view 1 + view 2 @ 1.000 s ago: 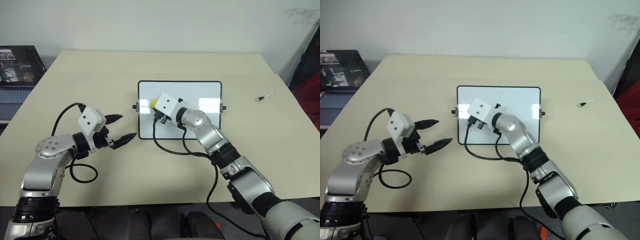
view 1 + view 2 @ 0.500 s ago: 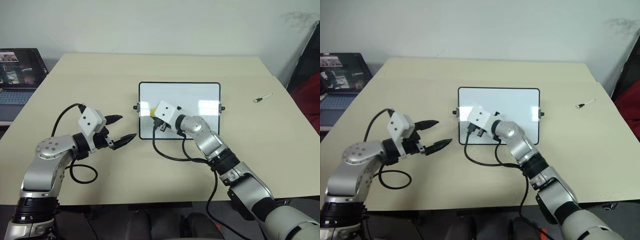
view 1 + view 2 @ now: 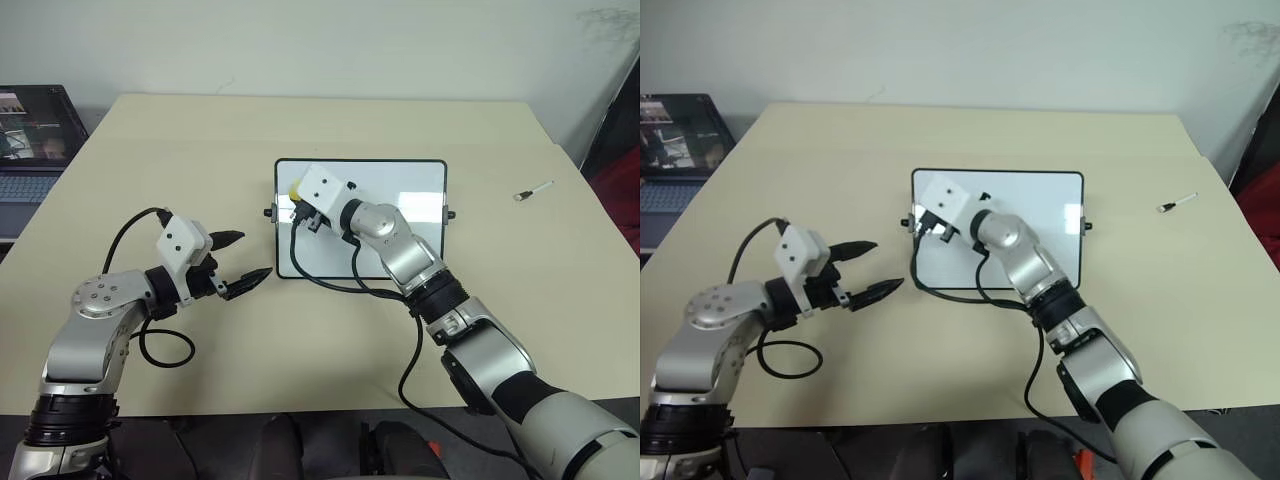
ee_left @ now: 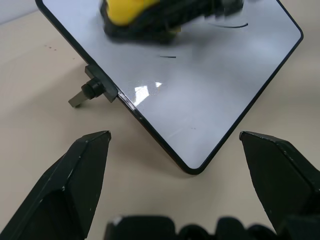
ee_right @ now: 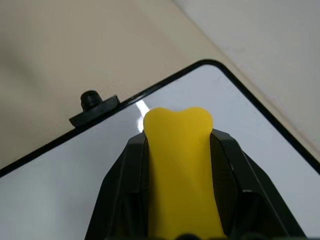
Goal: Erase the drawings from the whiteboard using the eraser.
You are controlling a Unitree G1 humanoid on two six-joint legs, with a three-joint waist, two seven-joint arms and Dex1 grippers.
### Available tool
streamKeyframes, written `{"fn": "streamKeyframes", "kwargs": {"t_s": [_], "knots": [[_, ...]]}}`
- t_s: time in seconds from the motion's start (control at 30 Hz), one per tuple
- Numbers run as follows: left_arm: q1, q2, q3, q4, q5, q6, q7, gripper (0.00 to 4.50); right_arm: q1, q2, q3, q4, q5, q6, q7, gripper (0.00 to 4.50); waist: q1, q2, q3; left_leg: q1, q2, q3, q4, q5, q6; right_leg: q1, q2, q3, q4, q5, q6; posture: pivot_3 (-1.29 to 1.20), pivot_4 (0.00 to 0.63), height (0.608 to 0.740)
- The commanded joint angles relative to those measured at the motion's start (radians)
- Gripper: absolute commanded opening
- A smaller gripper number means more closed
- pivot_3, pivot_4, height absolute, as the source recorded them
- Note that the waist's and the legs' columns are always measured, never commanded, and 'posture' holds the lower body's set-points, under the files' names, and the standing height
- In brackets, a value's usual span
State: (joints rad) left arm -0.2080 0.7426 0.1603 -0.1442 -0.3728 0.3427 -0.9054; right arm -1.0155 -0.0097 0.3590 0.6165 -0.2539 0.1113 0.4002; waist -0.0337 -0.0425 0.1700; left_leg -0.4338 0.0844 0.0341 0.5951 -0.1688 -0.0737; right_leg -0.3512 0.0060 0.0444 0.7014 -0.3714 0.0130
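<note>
eraser [image 4: 131, 11] blurred, laptop [image 3: 35, 140] cut off (left edge)

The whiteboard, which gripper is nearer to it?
Right. The right gripper holds the eraser over the whiteboard; the left gripper hovers open just beside it.

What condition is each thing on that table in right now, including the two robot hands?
Whiteboard: lying flat on the table, a few black strokes not yet wiped off.
Eraser: squeezed between the right gripper's fingers, over the board's left end.
Left gripper: fingers spread, holding nothing, beside the board.
Pen: lying on the table, far right.
Laptop: lid up, screen lit.
</note>
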Motion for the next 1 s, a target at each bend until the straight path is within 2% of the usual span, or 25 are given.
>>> {"fn": "streamKeyframes", "kwargs": {"t_s": [0.03, 0.23, 0.4, 0.5, 0.67, 0.7, 0.73, 0.83, 1.0], "knots": [[-0.008, 0.016, 0.015, -0.022, -0.003, -0.006, 0.0, 4.5, -0.003, 0.011, 0.006, 0.069, -0.015, -0.056, -0.023, 1.3, 0.0, 0.0, 0.0, 0.0, 0.0, 0.0, 0.0, 0.0, 0.0, 0.0, 0.0, 0.0, 0.001, 0.0, 0.0, 0.0, 0.15, 0.74], [-0.003, 0.018, 0.014, -0.032, -0.011, 0.005, -0.007, 4.5, 0.136, 0.006, 0.005, 0.17, 0.0, -0.047, -0.009, 1.3, -0.001, -0.001, -0.001, 0.006, 0.0, -0.001, 0.0, 0.0, 0.0, 0.005, 0.0, -0.001, 0.003, 0.0, 0.0, 0.0, 0.15, 0.74], [-0.013, 0.017, 0.01, -0.031, -0.011, 0.007, -0.01, 4.5, 0.197, -0.024, -0.023, 0.182, 0.015, -0.026, -0.005, 1.3, 0.001, 0.0, -0.001, 0.031, -0.001, -0.001, -0.002, 0.0, 0.0, 0.024, -0.003, -0.001, 0.002, -0.002, 0.002, 0.0, 0.15, 0.74], [-0.018, 0.015, 0.005, -0.026, -0.01, 0.007, -0.012, 4.5, 0.208, -0.015, -0.036, 0.116, 0.04, -0.006, 0.019, 1.3, 0.002, 0.0, -0.002, 0.04, 0.001, -0.003, -0.002, 0.001, 0.001, 0.034, -0.006, -0.002, -0.002, -0.003, 0.002, 0.0, 0.15, 0.74], [-0.024, 0.014, 0.001, -0.022, -0.008, 0.008, -0.018, 4.5, 0.173, 0.03, -0.079, -0.247, 0.155, 0.141, 0.117, 1.3, 0.001, -0.002, -0.002, 0.036, 0.0, -0.002, -0.002, 0.004, 0.006, 0.032, -0.008, -0.002, -0.003, 0.0, 0.004, 0.0, 0.15, 0.74], [-0.025, 0.014, 0.001, -0.021, -0.007, 0.008, -0.019, 4.5, 0.15, 0.031, -0.09, -0.299, 0.164, 0.164, 0.115, 1.3, 0.001, -0.002, -0.001, 0.034, 0.0, -0.002, -0.002, 0.004, 0.006, 0.03, -0.008, -0.003, -0.003, 0.002, 0.0, 0.0, 0.15, 0.74], [-0.024, 0.013, 0.002, -0.023, -0.007, 0.009, -0.019, 4.5, 0.129, 0.025, -0.098, -0.325, 0.156, 0.177, 0.1, 1.3, 0.001, 0.0, 0.0, 0.024, 0.001, -0.001, -0.003, 0.004, 0.006, 0.025, -0.008, -0.002, -0.002, 0.003, 0.001, 0.0, 0.15, 0.74], [-0.022, 0.011, 0.001, -0.026, -0.005, 0.012, -0.02, 4.5, 0.096, -0.005, -0.089, -0.316, 0.107, 0.177, 0.057, 1.3, 0.002, 0.0, 0.0, -0.001, -0.001, -0.001, -0.001, 0.005, 0.006, -0.002, -0.006, -0.002, 0.004, 0.004, 0.002, 0.0, 0.15, 0.74], [-0.022, 0.008, -0.003, -0.029, -0.005, 0.013, -0.017, 4.5, 0.087, -0.012, -0.022, -0.185, 0.042, 0.14, 0.026, 1.3, 0.001, 0.0, 0.0, -0.002, -0.002, 0.001, -0.005, 0.003, 0.003, -0.002, -0.005, -0.001, -0.005, 0.003, 0.002, 0.0, 0.15, 0.74]]}}
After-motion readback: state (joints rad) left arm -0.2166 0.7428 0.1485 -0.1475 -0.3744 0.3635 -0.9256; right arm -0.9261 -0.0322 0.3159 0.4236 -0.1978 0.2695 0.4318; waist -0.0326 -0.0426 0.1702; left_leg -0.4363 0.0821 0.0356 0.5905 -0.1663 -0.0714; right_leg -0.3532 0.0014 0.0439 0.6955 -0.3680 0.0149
